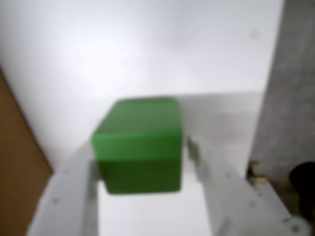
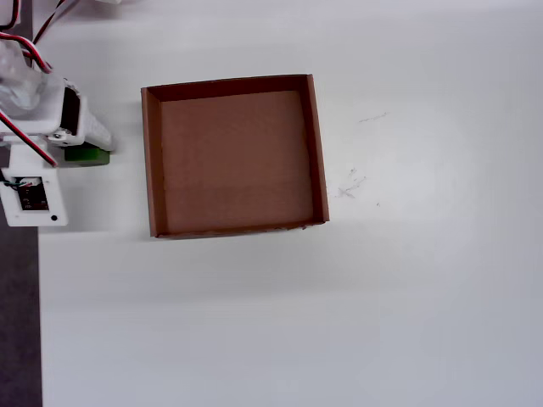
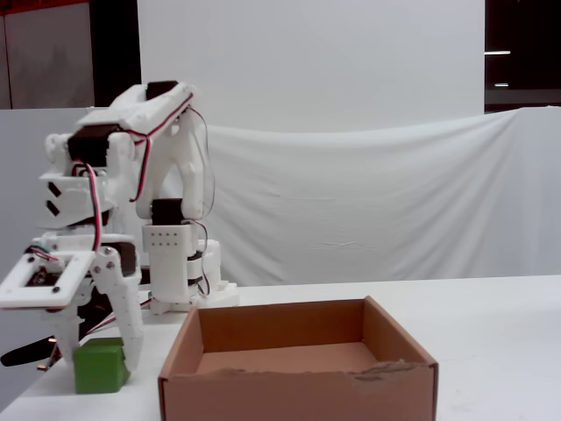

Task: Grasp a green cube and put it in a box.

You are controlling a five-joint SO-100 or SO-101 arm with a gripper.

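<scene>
The green cube [image 1: 140,145] sits between the two white fingers of my gripper [image 1: 141,148], which press on its left and right sides. In the overhead view the cube [image 2: 86,157] peeks out from under the gripper [image 2: 85,146], just left of the box [image 2: 318,153]. The fixed view shows the cube [image 3: 99,365] low at the table's left end with the gripper [image 3: 96,358] shut around it. I cannot tell whether the cube touches the table. The box [image 3: 298,395], a brown cardboard tray, is empty. A brown strip of its wall [image 1: 15,167] shows at the wrist view's left edge.
The arm's base [image 3: 171,254] stands behind the cube. The table's left edge [image 2: 38,322] runs close beside the gripper, with dark floor beyond it. A white cloth backdrop [image 3: 368,202] hangs behind the table. White tabletop stretches right of the box.
</scene>
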